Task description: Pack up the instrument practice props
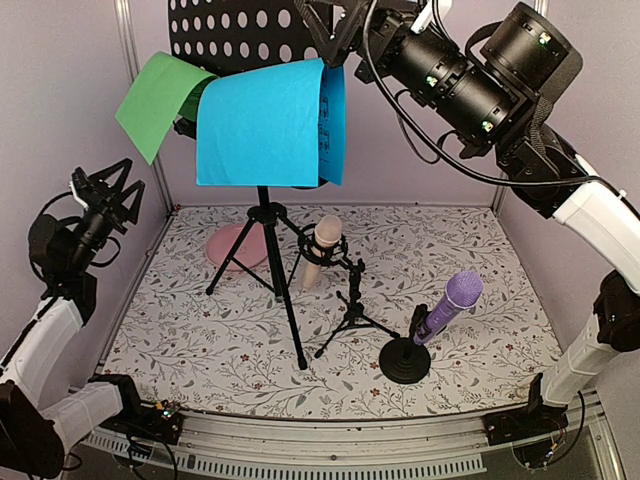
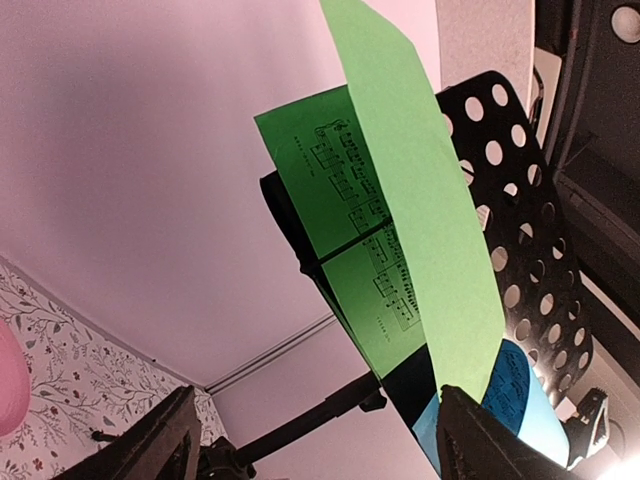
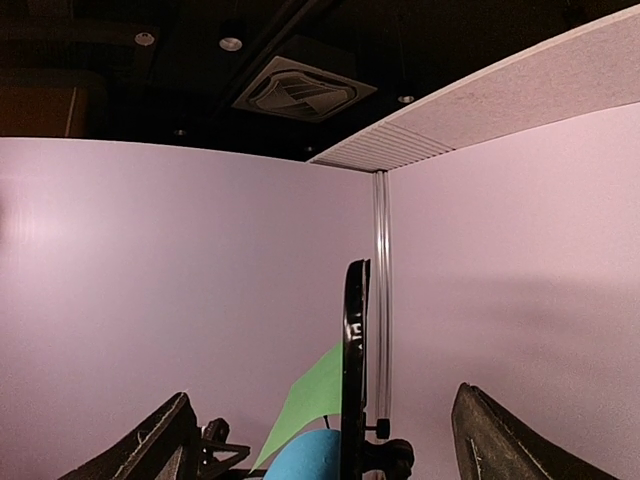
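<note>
One green sheet, blue sheet, perforated rack

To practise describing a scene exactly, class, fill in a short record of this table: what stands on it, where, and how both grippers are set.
music stand: upright on its tripod, rear centre
green paper: on the stand, left side
blue paper: on the stand, right of the green
beige microphone: in a small tripod holder
purple microphone: tilted in a round-base holder
left gripper: open, empty, left of the stand
right gripper: open, clear of the stand's edge
</note>
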Available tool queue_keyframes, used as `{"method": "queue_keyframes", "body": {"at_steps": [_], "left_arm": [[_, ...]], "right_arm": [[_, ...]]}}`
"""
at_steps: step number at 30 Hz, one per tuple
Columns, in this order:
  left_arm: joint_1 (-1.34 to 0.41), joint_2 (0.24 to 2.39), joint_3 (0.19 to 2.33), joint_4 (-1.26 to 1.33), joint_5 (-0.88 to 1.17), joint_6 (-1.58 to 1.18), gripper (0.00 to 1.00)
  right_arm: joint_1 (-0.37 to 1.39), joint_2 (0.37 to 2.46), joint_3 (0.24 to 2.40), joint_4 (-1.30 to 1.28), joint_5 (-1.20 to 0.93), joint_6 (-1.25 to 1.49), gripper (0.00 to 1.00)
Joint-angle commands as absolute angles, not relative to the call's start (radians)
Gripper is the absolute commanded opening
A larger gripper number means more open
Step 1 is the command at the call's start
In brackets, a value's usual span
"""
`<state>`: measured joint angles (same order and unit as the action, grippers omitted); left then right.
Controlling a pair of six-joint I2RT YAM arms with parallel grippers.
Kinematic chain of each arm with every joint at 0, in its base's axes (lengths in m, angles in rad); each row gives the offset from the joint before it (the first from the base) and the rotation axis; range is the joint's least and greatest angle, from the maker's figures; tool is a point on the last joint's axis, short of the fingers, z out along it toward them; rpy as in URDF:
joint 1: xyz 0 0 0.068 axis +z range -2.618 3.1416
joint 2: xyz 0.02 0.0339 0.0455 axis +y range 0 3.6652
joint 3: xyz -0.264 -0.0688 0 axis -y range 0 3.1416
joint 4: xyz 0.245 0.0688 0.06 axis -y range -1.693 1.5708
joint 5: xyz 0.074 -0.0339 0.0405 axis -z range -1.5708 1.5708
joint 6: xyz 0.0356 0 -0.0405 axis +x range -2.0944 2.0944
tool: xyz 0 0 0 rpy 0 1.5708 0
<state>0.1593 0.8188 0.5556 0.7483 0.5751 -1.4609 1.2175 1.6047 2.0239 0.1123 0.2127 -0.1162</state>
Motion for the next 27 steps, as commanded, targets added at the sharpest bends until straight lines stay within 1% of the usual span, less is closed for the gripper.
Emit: {"method": "queue_keyframes", "body": {"at_steps": [1,6,9,12,16,19,23,25,27], "left_arm": [[0.134,0.773,0.584,0.658,0.632,-1.359,0.82],[0.037,0.678,0.656,0.313,0.622,-1.022,0.83],[-0.040,0.638,0.641,0.245,0.613,-0.916,0.83],[-0.154,0.624,0.616,0.201,0.596,-0.805,0.83],[-0.381,0.662,0.613,0.096,0.459,-0.622,0.83],[-0.574,0.724,0.617,0.085,0.289,-0.523,0.83],[-0.841,0.875,0.649,0.124,0.019,-0.350,0.83],[-0.957,0.944,0.649,0.200,-0.055,-0.258,0.83],[-1.026,1.006,0.639,0.301,-0.077,-0.191,0.83]], "right_arm": [[1.221,1.550,1.977,0.085,0.213,-0.128,0.89],[1.221,1.361,1.761,0.049,0.304,-0.128,0.91],[1.221,1.248,1.655,0.013,0.387,-0.078,0.92],[1.220,1.175,1.597,-0.034,0.448,-0.038,0.91],[1.222,1.152,1.592,-0.134,0.517,-0.054,0.91],[1.221,1.144,1.583,-0.177,0.554,-0.063,0.91],[1.214,1.136,1.566,-0.245,0.584,-0.035,0.92],[1.195,1.146,1.572,-0.324,0.590,-0.010,0.92],[1.154,1.148,1.575,-0.388,0.586,0.082,0.92]]}}
